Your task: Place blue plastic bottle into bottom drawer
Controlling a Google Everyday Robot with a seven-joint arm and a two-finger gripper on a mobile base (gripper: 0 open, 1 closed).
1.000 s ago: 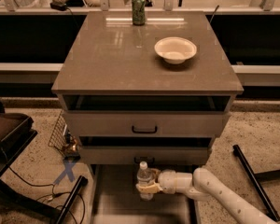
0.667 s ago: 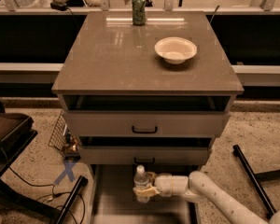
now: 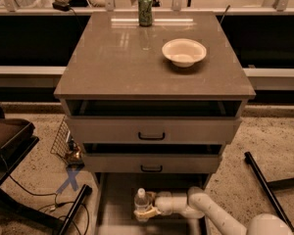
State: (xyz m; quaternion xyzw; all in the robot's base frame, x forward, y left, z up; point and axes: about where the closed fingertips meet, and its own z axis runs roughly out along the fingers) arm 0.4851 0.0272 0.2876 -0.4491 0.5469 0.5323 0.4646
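Standing upright within the pulled-out bottom drawer (image 3: pixel 112 202): blue plastic bottle (image 3: pixel 141 198), clear body, white screw cap uppermost, pale label band. It sits above the grey tray floor, just in front of the two drawers with black handles (image 3: pixel 151 136); whether its base touches the floor cannot be told.

Gripper (image 3: pixel 143 212): tan fingers (image 3: pixel 137 213) clamped on the bottle's lower half. White arm (image 3: pixel 210 214) enters from the lower right, forearm level, wrist pointing left.

Cabinet top (image 3: pixel 112 62): green can (image 3: pixel 145 10) at the rear, white bowl (image 3: pixel 183 51) to the right.
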